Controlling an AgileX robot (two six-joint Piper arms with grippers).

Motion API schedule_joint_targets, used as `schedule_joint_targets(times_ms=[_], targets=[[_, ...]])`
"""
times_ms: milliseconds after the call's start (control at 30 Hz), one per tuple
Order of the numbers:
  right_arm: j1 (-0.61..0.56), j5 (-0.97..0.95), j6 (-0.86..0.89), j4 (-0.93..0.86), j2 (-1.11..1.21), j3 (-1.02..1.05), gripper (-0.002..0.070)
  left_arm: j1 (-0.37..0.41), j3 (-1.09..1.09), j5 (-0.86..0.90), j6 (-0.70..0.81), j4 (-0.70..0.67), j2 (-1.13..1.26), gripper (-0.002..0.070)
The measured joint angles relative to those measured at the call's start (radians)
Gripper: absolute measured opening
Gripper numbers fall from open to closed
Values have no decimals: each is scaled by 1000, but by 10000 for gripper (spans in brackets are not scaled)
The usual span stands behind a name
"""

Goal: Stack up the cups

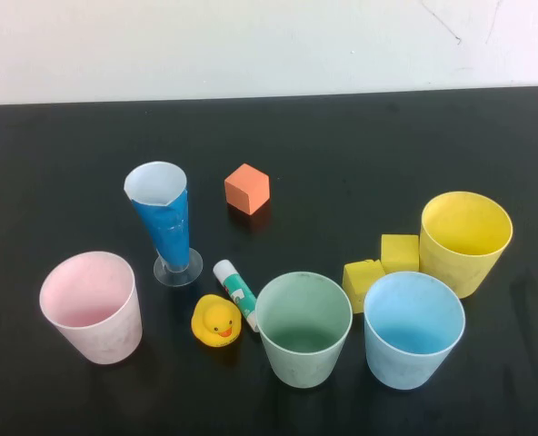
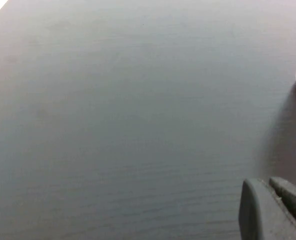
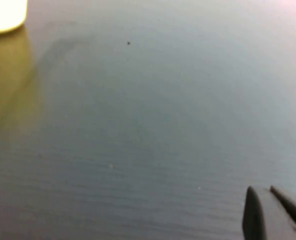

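We see four cups standing upright on the black bench (image 1: 60, 163), each one apart from the others. The pink cup (image 1: 92, 307) is on the left. The green cup (image 1: 303, 329) is in the middle at the front, and the light blue cup (image 1: 413, 329) stands just beside it on the right. The yellow cup (image 1: 464, 242) is behind the light blue one, further right.

Two yellow blocks (image 1: 383, 265) sit close together between the green cup and the yellow cup — one is just beside the yellow cup. A tall blue glass (image 1: 164, 223) with a clear foot stands behind the pink cup. A little rubber duck (image 1: 216, 322) sits between the pink and green cups, with a glue stick (image 1: 235, 292) lying right next to it. An orange cube (image 1: 247, 189) sits further back.

The left end effector (image 2: 270, 187) hangs low over bare bench, with the pink cup's side at the edge of its camera view. Its fingers sit close together, nearly closed, holding nothing.

The right end effector (image 3: 265, 195) also hangs over bare bench — the yellow cup glows in the corner of its view. Its fingers are close together too, gripping nothing.
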Motion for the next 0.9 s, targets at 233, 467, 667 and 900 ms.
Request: schedule_joint_targets(times_ms=[233, 467, 667, 900], targets=[[0, 0, 7, 10, 0, 0, -3, 0, 0, 0, 0, 0, 0, -3], [0, -4, 15, 92, 0, 0, -3, 0, 0, 0, 2, 0, 0, -3], [0, -5, 15, 93, 0, 0, -3, 0, 0, 0, 2, 0, 0, -3], [0, -7, 19, 168, 0, 0, -3, 0, 0, 0, 2, 0, 0, -3]])
